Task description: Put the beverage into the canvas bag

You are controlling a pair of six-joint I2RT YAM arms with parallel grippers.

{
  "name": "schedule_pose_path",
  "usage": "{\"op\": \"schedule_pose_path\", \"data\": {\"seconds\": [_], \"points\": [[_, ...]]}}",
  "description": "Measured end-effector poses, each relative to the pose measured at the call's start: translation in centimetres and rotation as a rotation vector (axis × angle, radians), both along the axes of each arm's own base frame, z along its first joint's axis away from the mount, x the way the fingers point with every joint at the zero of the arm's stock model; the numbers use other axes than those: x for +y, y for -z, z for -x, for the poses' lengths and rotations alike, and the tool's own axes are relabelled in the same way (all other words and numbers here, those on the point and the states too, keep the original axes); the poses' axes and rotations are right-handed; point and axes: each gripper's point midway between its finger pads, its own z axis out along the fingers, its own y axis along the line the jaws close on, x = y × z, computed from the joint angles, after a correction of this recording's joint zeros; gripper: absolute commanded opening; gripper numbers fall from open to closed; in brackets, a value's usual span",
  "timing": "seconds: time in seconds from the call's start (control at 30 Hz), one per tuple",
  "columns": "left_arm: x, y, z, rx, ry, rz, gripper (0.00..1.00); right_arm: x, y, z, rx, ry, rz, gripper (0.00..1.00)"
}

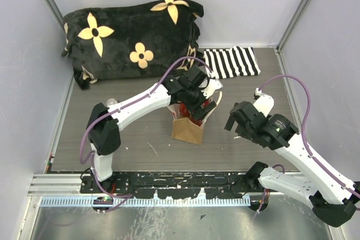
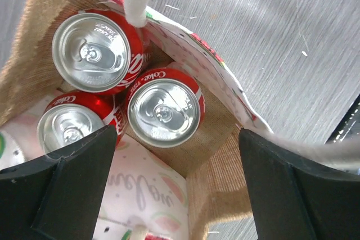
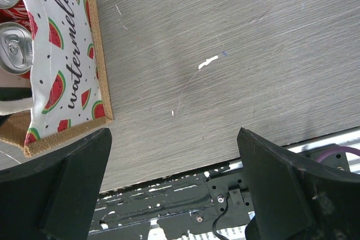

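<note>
You have bright, even light with faint shadows. Glare shines on the can lids (image 2: 163,112) at your left wrist view's centre-left.

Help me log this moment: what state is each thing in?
bag, upright, mouth open, three cans inside
cans, upright, tops sealed
left hand, open, empty, above the bag
right hand, open, empty, over the table
striped cloth, lying flat

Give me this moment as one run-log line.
left claw: open, above bag | cans: three upright inside bag | right claw: open, over table
</note>
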Motion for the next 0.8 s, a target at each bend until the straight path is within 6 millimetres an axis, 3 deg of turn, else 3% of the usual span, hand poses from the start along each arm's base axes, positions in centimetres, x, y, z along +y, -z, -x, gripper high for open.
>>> {"op": "schedule_pose_path", "data": {"seconds": [0.17, 0.33, 0.43, 0.5, 0.57, 0.63, 0.7, 0.8], "points": [[0.6, -3.6, 0.3, -0.045, -0.003, 0.059, 0.96, 0.1, 0.1, -0.1, 0.005, -0.001, 0.005, 1.0], [2.6, -10.2, -1.2, -0.107, -0.065, 0.198, 0.95, 0.3, -0.1, -0.4, 0.003, -0.004, 0.006, 1.0], [6.9, -16.4, -5.7, -0.183, -0.213, 0.323, 0.96, 0.5, -0.1, -0.5, 0.003, -0.007, 0.003, 1.0], [11.5, -20.0, -9.3, -0.268, -0.337, 0.37, 0.96, 0.7, -0.2, -0.7, -0.001, -0.01, -0.005, 1.0], [16.6, -22.1, -11.9, -0.333, -0.462, 0.371, 0.96, 1.0, -0.2, -0.8, -0.003, -0.016, -0.01, 1.0], [20.9, -22.1, -12.6, -0.346, -0.551, 0.327, 0.98, 1.4, -0.1, -1.1, -0.004, -0.024, -0.014, 1.0], [23.9, -20.6, -12.4, -0.316, -0.608, 0.264, 0.99, 1.7, -0.1, -1.4, -0.006, -0.032, -0.017, 1.0], [27.9, -15.3, -10.9, -0.194, -0.66, 0.141, 0.98, 2.3, 0.2, -1.8, -0.004, -0.047, -0.018, 1.0]]}}
